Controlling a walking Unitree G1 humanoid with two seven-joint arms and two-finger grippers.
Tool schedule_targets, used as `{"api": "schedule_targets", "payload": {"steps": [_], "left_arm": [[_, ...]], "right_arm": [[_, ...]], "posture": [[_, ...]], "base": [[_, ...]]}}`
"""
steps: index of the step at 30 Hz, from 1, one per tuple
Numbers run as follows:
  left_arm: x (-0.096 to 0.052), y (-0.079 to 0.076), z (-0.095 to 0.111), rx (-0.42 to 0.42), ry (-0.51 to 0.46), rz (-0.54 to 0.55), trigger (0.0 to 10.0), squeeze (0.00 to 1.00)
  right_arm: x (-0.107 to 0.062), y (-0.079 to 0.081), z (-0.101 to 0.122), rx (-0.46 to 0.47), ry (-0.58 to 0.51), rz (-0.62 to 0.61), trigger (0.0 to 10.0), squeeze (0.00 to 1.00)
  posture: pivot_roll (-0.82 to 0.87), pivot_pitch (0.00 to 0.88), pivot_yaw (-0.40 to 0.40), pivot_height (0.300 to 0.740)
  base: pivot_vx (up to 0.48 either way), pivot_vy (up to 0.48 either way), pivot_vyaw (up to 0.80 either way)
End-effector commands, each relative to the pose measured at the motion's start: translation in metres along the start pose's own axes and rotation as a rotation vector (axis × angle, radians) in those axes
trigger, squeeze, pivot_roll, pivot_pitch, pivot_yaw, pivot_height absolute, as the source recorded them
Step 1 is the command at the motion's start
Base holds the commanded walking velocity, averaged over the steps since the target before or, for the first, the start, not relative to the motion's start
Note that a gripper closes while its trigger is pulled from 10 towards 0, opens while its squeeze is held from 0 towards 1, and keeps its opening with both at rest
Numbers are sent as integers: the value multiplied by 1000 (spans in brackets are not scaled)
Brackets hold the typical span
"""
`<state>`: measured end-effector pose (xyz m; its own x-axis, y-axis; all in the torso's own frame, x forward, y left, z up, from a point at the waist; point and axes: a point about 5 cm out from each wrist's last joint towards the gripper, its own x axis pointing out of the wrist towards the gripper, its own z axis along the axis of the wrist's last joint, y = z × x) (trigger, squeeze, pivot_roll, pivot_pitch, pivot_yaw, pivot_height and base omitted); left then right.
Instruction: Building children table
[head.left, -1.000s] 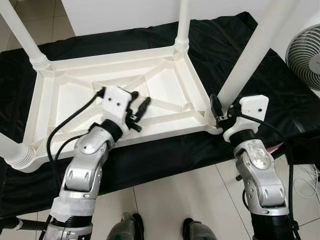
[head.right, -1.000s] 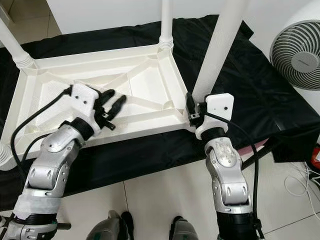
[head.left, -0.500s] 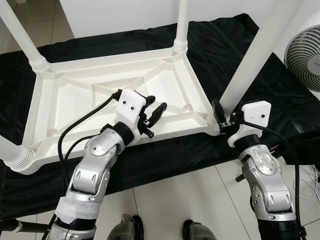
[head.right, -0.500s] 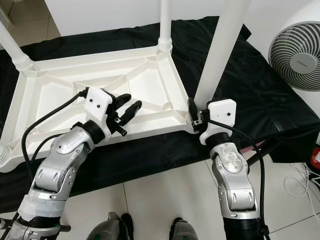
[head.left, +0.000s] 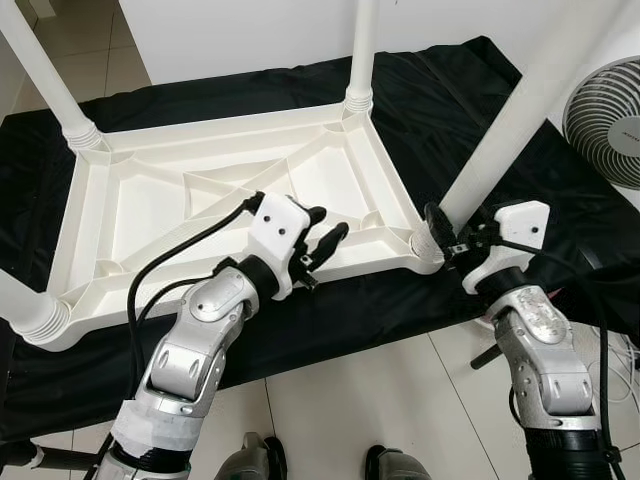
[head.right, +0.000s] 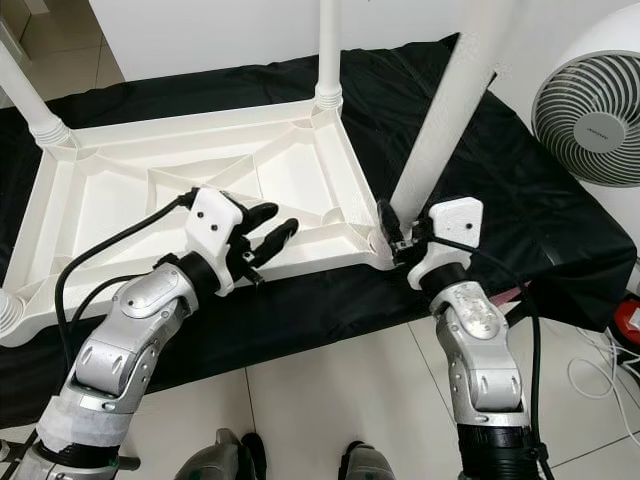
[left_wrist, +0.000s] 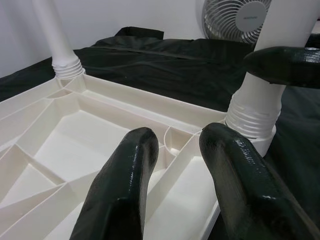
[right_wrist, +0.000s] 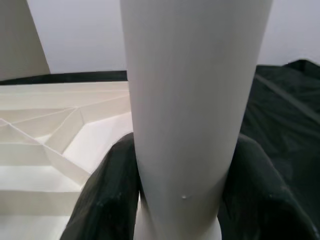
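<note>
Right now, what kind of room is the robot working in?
Probably a room in a home: pale floor tiles, a plain white wall, a standing fan, and a black cloth spread under the upturned white table.

White ribbed table (head.left: 150, 190), white legs (head.left: 520, 120), black cloth (head.left: 450, 90), black-fingered tools, pale floor tiles (head.left: 350, 400)

Raised ribs (head.left: 300, 165) cross the upturned tabletop (head.left: 110, 210) at centre frame; white legs (head.left: 358, 50) block its corners

Smooth white plastic table (head.left: 230, 185) and leg (right_wrist: 192, 100), slightly shiny black cloth (head.left: 450, 110), glossy floor tiles (head.left: 340, 400).
</note>
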<state>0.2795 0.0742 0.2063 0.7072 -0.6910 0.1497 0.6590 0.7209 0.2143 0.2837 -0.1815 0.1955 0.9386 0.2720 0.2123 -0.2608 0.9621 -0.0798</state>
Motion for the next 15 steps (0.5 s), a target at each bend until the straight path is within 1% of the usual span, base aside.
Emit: {"api": "schedule_targets", "payload": {"steps": [1,3,8,10,15], "left_arm": [[1,-6,2,-3,-1,-89,10000,0],[1,-7,3,2,-2,-88,10000,0],[2,-7,4,-1,-7,-84,10000,0],[2,-6,5,0,-7,-83,10000,0],[2,-6,5,3,-7,-82,10000,0]], "right_arm": [[-7,-2,-34,86,174,-32,10000,0],[-5,-3,-34,102,175,-39,10000,0],[0,-4,-31,102,170,-33,10000,0],[4,-5,-31,120,190,-37,10000,0],[8,-6,-32,120,225,-43,10000,0]], "posture": [[-104,152,73,740],[-104,152,73,740],[-103,155,78,740],[-103,155,78,740],[-99,154,76,740]], "base": [[0,0,0],[0,0,0],[0,0,0],[0,0,0],[0,0,0]]}}
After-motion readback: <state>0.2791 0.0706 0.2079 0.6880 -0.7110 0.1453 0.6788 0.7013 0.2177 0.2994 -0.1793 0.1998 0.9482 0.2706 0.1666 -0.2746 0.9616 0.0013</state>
